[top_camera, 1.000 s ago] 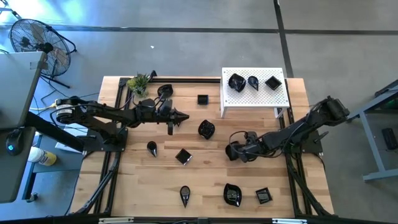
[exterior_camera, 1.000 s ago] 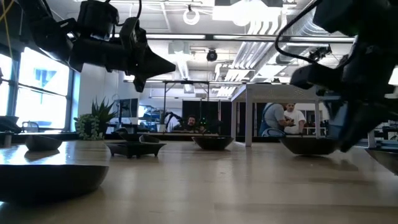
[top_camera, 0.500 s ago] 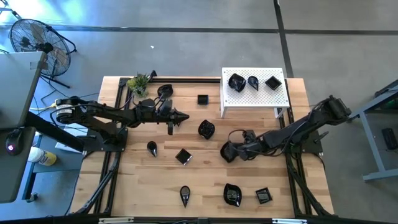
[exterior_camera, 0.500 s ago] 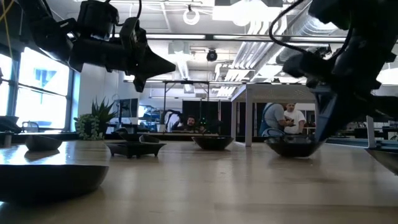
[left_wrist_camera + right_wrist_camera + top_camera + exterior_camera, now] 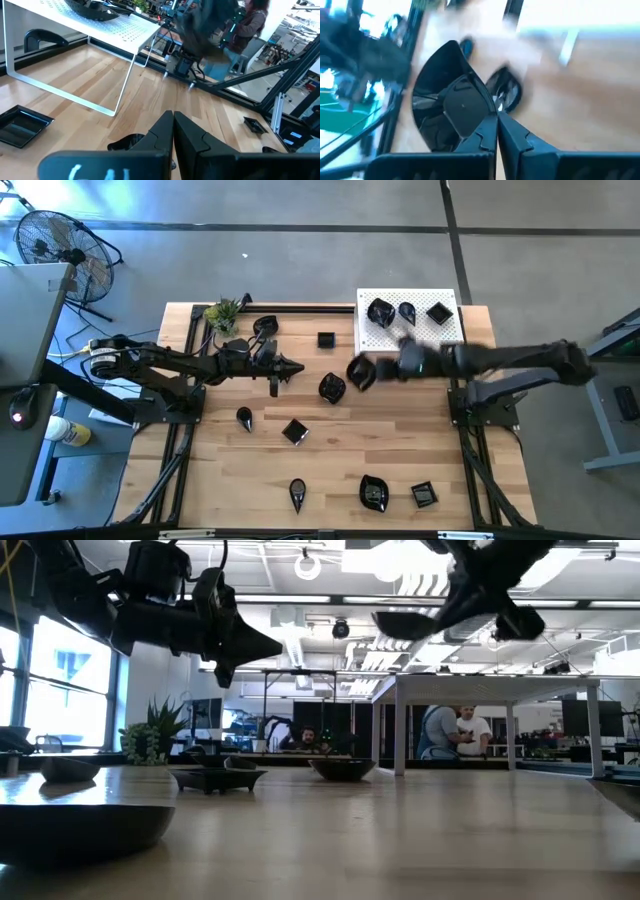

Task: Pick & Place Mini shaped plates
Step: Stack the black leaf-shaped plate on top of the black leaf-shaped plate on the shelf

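Right pincer [image 5: 366,371] pinching black plate [image 5: 359,374] by rim, lifted above bench [image 5: 330,450].
Held just off front left corner of white platform [image 5: 410,330] bearing three plates; another plate [image 5: 332,387] lying just beside on bench. Left pincer [image 5: 296,368] pressed together, empty, hovering farther left.

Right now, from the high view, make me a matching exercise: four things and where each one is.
1. right gripper
2. left gripper
3. green plant
4. white platform

A. table's far left corner
B. mid-table, fingers shut, empty
C. far right, carrying three plates
D. beside the platform, holding a plate off the table

Pairs: 1-D, 2-B, 3-A, 4-C
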Robot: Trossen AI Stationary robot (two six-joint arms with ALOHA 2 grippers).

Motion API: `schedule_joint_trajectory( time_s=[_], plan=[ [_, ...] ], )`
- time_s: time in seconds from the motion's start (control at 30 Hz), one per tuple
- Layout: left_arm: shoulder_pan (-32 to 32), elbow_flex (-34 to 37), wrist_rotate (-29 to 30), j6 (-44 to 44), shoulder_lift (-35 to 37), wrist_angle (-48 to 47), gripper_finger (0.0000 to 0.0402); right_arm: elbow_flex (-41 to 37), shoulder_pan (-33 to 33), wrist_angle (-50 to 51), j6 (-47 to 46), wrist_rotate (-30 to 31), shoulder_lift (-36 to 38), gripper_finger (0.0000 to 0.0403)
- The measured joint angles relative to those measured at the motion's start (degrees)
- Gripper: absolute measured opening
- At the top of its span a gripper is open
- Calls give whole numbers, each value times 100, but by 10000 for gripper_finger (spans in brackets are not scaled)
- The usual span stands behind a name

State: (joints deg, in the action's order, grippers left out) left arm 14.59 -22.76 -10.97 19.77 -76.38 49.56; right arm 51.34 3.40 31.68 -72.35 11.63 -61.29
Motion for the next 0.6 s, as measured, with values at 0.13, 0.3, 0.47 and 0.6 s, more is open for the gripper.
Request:
schedule_joint_trajectory(
  time_s=[0.13,0.3,0.47,0.6],
  plan=[
    [0,0,0,0,0,0,9,1060,1452,1268,1236,-579,-135,1],
    [0,0,-4,0,0,0,9,2190,3112,1868,2593,-1522,-773,0],
    [0,0,-4,0,0,0,9,2934,4113,2409,3409,-2187,-1668,0],
    [0,0,-7,2,0,0,9,3260,4442,2764,3833,-2471,-2228,0]
  ],
)
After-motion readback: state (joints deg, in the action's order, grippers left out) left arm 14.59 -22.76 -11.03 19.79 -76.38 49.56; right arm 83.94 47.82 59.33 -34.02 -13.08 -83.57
